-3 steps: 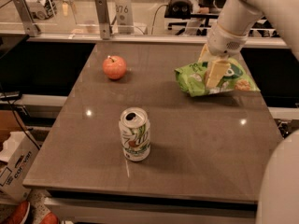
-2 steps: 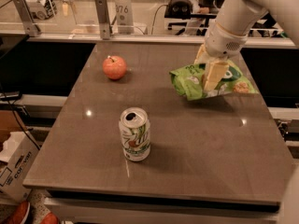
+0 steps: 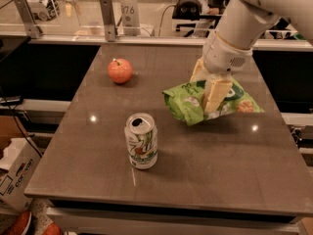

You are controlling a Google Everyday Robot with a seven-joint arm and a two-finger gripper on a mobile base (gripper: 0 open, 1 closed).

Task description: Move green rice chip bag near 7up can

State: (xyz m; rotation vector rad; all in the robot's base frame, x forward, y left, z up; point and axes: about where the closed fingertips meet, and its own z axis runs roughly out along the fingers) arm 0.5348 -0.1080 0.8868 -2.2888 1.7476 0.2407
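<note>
The green rice chip bag is a crinkly light-green bag with a dark green round logo, at the right middle of the table. My gripper comes down from the upper right and is shut on the bag, holding it just above the tabletop. The 7up can stands upright at the front centre of the table, white and green with an opened silver top. The bag's left edge is a short way up and to the right of the can, apart from it.
A red-orange apple sits at the back left of the grey table. Metal brackets and a glass pane line the far edge. A cardboard box stands on the floor at the left.
My gripper has carried the bag left and toward the front, closer to the can. The can and the apple have not moved.
</note>
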